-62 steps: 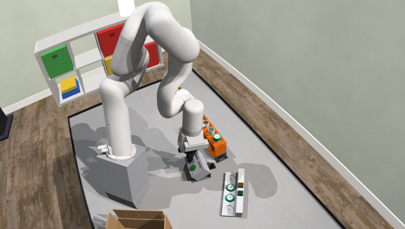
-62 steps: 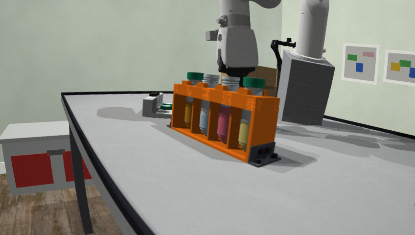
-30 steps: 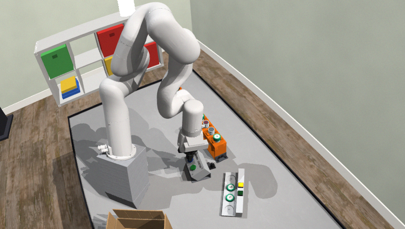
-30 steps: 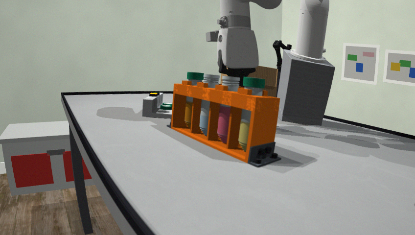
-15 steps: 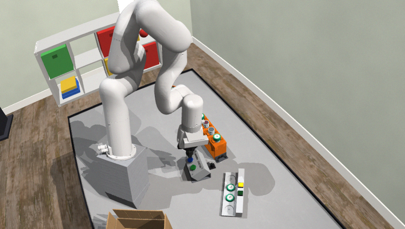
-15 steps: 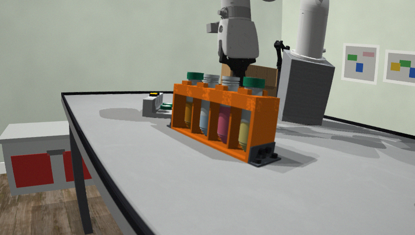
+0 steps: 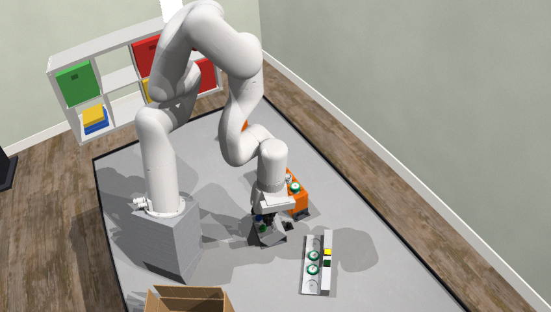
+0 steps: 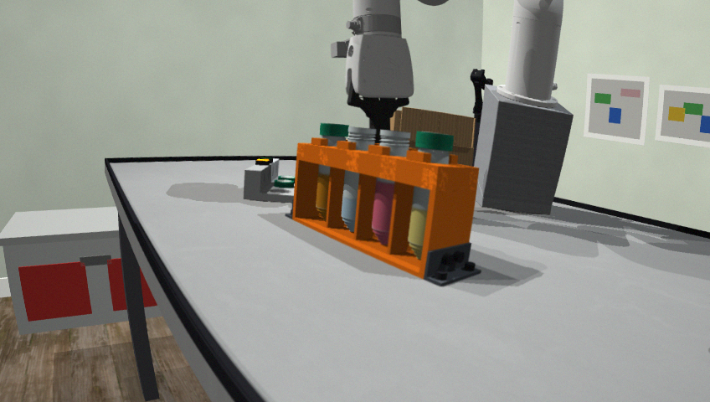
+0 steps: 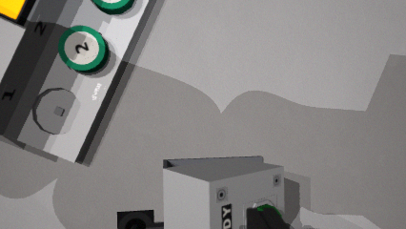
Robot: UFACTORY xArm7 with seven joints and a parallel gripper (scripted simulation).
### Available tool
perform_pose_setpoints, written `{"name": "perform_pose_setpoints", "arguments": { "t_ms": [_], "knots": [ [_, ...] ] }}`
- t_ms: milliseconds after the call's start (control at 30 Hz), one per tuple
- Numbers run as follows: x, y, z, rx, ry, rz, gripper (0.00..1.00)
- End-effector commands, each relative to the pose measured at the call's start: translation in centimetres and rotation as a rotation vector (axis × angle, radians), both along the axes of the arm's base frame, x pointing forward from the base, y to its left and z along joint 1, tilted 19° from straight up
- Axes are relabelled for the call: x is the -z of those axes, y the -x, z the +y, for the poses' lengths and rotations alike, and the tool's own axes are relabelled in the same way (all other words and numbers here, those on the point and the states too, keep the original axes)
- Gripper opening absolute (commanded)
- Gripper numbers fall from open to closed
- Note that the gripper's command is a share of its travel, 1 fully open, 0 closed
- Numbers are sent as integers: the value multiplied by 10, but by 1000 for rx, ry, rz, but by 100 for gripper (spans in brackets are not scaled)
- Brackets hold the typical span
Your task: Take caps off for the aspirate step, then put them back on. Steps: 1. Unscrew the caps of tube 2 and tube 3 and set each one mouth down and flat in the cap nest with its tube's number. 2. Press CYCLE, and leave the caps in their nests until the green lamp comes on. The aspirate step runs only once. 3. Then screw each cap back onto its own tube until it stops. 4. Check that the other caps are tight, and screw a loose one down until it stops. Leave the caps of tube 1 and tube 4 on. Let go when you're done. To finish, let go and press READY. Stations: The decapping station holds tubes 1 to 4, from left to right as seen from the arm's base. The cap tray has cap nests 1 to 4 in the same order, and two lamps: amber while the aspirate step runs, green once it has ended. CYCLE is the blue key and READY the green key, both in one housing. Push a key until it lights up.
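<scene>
Tool (image 9: pixel 265 218) is fully closed with nothing in its grasp; in the wrist view its dark tip sits over the green READY key (image 9: pixel 261 208) on the grey key housing (image 9: pixel 200 191). Cap 2 (image 9: pixel 82 48) lies flat in its nest on the cap tray (image 9: pixel 102 110); a second cap (image 7: pixel 312 269) sits in the adjacent nest. Amber lamp (image 7: pixel 327 251) is lit. The orange decapping station (image 8: pixel 438 198) stands on the worktop (image 8: pixel 308 318), with its two middle tubes (image 8: pixel 362 136) uncapped.
</scene>
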State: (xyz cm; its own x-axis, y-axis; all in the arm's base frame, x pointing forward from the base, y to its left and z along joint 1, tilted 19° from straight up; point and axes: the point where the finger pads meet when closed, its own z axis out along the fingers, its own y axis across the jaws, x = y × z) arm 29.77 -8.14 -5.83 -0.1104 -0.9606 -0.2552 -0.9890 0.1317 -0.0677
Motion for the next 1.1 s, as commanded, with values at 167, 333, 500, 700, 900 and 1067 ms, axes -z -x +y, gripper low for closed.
{"name": "perform_pose_setpoints", "arguments": {
  "t_ms": [167, 333, 500, 700, 900, 1067],
  "knots": [
    [15, -17, -50, -4, -2, 13, 0],
    [24, -26, -84, -4, -2, 13, 0],
    [32, -33, -113, -4, -2, 13, 0],
    [33, -34, -117, -4, -2, 13, 0],
    [42, -43, -151, -314, 56, -100, 100],
    [44, -45, -160, -510, 94, -171, 100]
  ]
}}
